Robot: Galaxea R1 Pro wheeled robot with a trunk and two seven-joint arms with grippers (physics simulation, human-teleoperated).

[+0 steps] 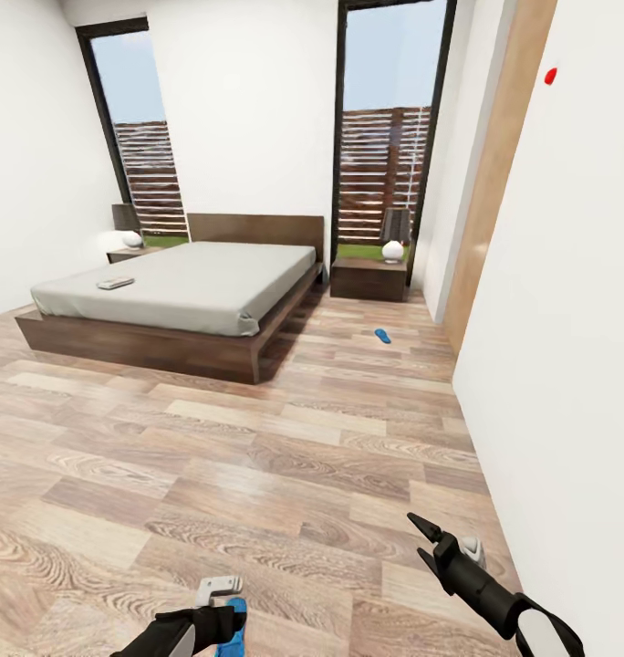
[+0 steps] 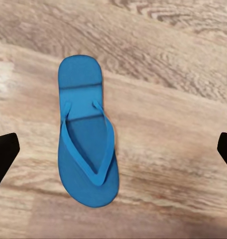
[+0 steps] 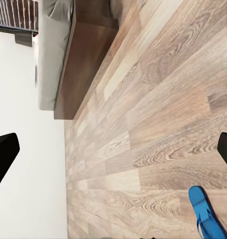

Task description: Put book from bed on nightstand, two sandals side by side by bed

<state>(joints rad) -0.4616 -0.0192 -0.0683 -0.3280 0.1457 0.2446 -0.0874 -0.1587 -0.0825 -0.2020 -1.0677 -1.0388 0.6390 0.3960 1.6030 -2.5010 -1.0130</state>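
Pale wood planks ran from my feet to the bed (image 1: 180,287), which sat in the left middle of the head view against a white wall between two tall windows. On its mattress, toward the left edge, lay a small flat thing I took for the book (image 1: 115,283); it was too small to read, but it plainly had not reached a nightstand. One nightstand (image 1: 369,277) stood just right of the bed under a lamp, the other (image 1: 130,253) at the far left by the headboard.

One sandal (image 1: 382,335) lay alone on the floor at the right middle, near the bed's foot corner but apart from it. The second sandal (image 2: 87,133) lay flat on the planks under my left hand (image 1: 223,598) at the bottom of the head view, straps up, well apart from the bed and from its mate. That hand's fingers were spread wide to either side of it, not touching. My right hand (image 1: 425,538), at the lower right, hung spread and empty over bare floor.

So I judged nothing finished: book unmoved, sandals unpaired, and picking up this near sandal was the step at hand.
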